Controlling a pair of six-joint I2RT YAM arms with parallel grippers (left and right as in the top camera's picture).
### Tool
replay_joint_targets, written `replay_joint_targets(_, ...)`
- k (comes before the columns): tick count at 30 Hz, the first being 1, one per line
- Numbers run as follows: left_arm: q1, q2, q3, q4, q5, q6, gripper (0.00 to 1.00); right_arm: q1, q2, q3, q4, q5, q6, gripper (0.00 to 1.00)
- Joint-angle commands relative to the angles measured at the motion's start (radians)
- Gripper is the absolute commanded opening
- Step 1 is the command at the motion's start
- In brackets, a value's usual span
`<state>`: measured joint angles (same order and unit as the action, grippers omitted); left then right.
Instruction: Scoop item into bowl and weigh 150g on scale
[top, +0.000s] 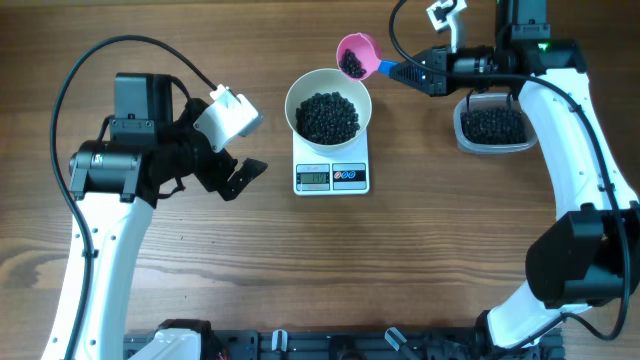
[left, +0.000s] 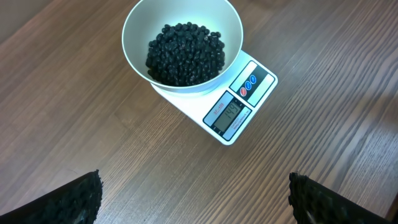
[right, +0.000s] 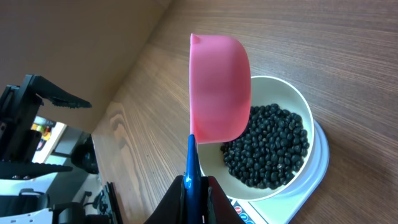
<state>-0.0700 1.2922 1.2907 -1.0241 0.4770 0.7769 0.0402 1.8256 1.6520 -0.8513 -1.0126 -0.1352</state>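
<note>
Weighing looks nearly done, a final top-up.
Bowl (top: 291, 105) on scale (top: 332, 178), near the counter's far edge, holds plenty of beans (top: 328, 117); right jaws clamp a part-filled scoop (right: 219, 87) beside it; left jaws apart, empty.

Pink scoop (top: 355, 54) beside bowl (top: 291, 108) on scale (top: 331, 178)

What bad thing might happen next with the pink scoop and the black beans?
1. The pink plastic scoop with a blue handle, held by the right hand, hangs at the far rim of the round white bowl, so its tiny black beans might spill onto the wooden table.
2. Tipping everything in at once might overshoot on the small white digital scale.
3. A bump from the scoop might nudge the bowl off the scale.
</note>
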Motion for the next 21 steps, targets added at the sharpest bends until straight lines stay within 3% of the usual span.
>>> replay_joint_targets(1,0.000,0.004,-0.009,0.002,0.004,-0.006,1.00,-0.001,-0.026,0.023,0.004,0.011,-0.026,0.04)
replay_joint_targets(11,0.000,0.004,-0.009,0.002,0.004,-0.006,1.00,0.002,-0.026,0.023,0.039,0.030,0.010,0.04)
replay_joint_targets(14,0.000,0.004,-0.009,0.002,0.004,-0.006,1.00,0.002,-0.026,0.023,0.035,0.131,0.006,0.04)
replay_joint_targets(21,0.000,0.004,-0.009,0.002,0.004,-0.006,1.00,0.004,-0.025,0.022,0.071,0.205,-0.079,0.04)
